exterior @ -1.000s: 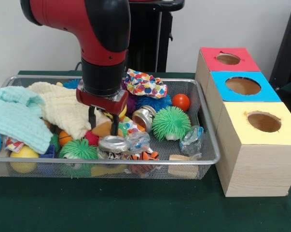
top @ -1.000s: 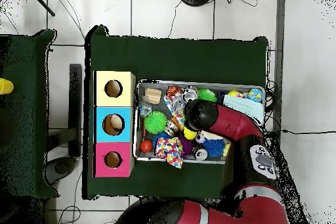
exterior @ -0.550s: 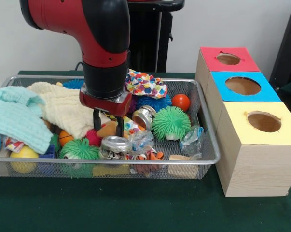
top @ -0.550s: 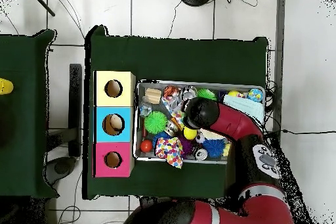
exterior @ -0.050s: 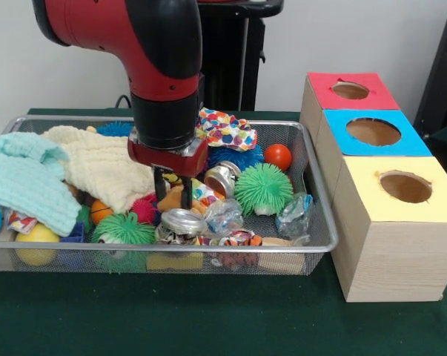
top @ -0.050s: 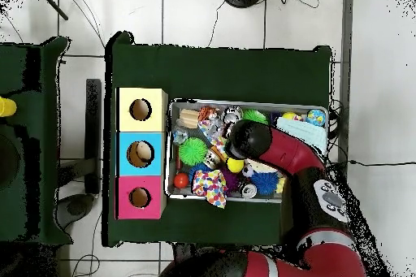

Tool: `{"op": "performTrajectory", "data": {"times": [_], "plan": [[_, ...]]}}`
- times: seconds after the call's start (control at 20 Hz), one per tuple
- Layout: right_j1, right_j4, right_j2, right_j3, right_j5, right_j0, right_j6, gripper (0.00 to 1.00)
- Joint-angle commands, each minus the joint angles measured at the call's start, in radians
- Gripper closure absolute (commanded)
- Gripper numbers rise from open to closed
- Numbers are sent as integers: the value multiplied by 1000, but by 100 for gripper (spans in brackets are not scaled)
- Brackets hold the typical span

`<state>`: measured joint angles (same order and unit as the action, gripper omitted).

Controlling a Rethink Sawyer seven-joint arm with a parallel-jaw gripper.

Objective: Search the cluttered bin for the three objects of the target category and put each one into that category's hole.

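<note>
Inside the wire bin point(exterior @ -0.050s: 312, 193), left of the green spiky ball point(exterior @ -0.050s: 262, 188), the gripper point(exterior @ -0.050s: 173, 194) reaches down with its two fingers slightly apart, straddling an orange-tan toy point(exterior @ -0.050s: 171, 200); whether they squeeze it is unclear. Just below lies a can point(exterior @ -0.050s: 182, 220). Right of the bin stand three holed boxes point(exterior @ -0.050s: 373, 133).

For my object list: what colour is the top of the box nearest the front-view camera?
Yellow; the box has pale wooden sides. The front view shows it best.
</note>
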<state>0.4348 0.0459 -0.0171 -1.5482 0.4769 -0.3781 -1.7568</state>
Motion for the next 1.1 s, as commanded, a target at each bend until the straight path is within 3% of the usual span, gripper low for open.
{"op": "performTrajectory", "data": {"times": [0.05,0.3,0.8,1.1], "plan": [[-21,23,62,-18,143,10,-107,100],[-24,14,45,5,254,25,-96,100],[27,27,61,-64,214,16,-117,100],[15,30,60,-48,225,14,-119,100]]}}
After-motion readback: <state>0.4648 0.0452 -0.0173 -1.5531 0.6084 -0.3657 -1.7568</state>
